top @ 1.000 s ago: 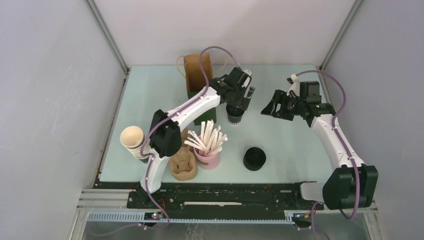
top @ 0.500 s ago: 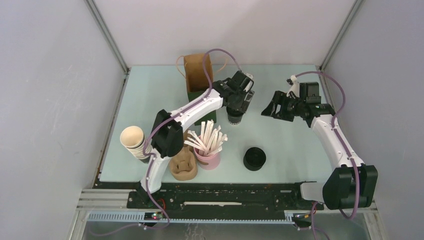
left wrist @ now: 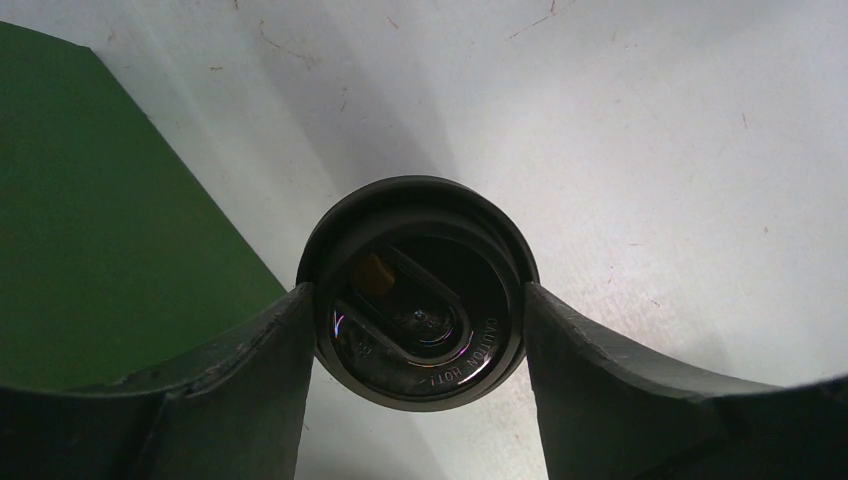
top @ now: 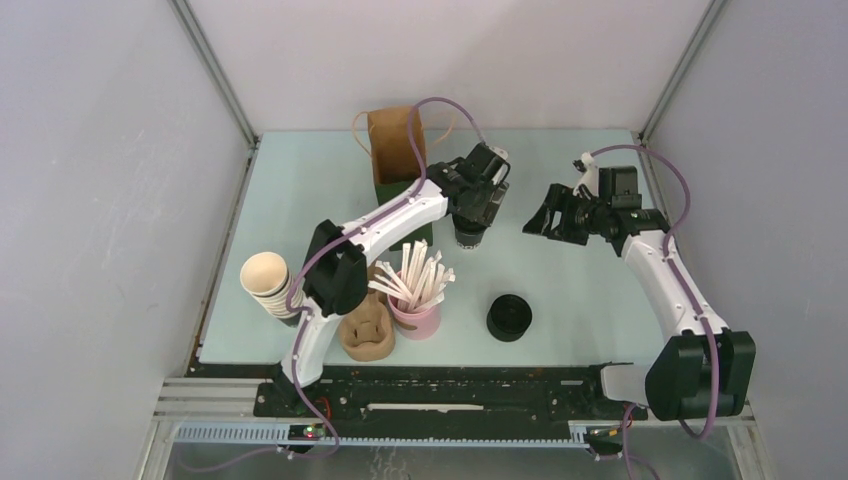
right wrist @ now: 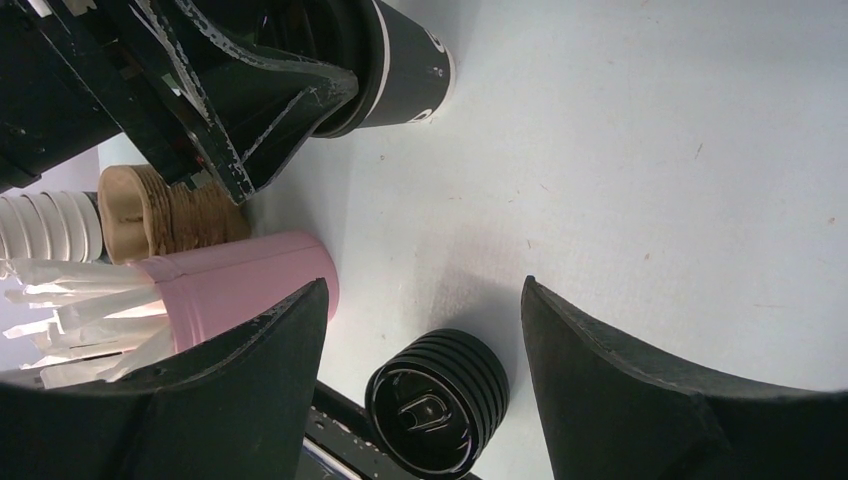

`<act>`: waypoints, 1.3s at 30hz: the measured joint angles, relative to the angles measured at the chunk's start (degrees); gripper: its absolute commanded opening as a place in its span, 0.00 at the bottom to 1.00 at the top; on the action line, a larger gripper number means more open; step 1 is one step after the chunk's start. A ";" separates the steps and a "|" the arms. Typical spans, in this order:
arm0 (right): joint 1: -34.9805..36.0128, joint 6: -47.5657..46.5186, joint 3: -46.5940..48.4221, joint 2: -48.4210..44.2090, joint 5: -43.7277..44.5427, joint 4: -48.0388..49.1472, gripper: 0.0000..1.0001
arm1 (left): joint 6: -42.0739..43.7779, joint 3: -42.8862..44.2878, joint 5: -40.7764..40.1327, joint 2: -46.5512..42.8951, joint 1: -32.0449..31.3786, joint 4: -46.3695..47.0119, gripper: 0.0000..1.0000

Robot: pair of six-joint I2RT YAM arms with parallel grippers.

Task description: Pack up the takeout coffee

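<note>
Left wrist view: left gripper, jaws narrower than a second ago, brackets the takeout coffee at frame centre — firm clamp not yet certain, pickup near — while right gripper hangs open.

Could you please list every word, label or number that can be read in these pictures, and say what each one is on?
"CAUTION HOT": raised letters on the coffee lid, left wrist view.
Other raised marks on that lid: too faint to read.
White print on the coffee cup, right wrist view: cut off, unreadable.
Lid stack: embossing too small to read.
</note>
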 measured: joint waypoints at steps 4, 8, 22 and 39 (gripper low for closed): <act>0.00 0.00 -0.20 -0.79 0.57 -0.09 0.80 | 0.02 0.00 -0.07 -0.11 -0.04 -0.04 0.52; 0.00 0.04 -0.57 -2.34 1.62 -0.20 0.80 | 0.02 0.00 -0.02 -1.46 -0.15 -1.18 0.49; 0.39 1.64 -2.54 -14.40 4.37 -0.74 0.80 | 1.62 5.55 2.45 -24.81 -1.66 -3.21 0.42; 3.52 1.70 -2.56 -16.06 6.01 -4.20 0.87 | 7.52 -1.29 -6.93 -51.06 4.68 2.47 0.36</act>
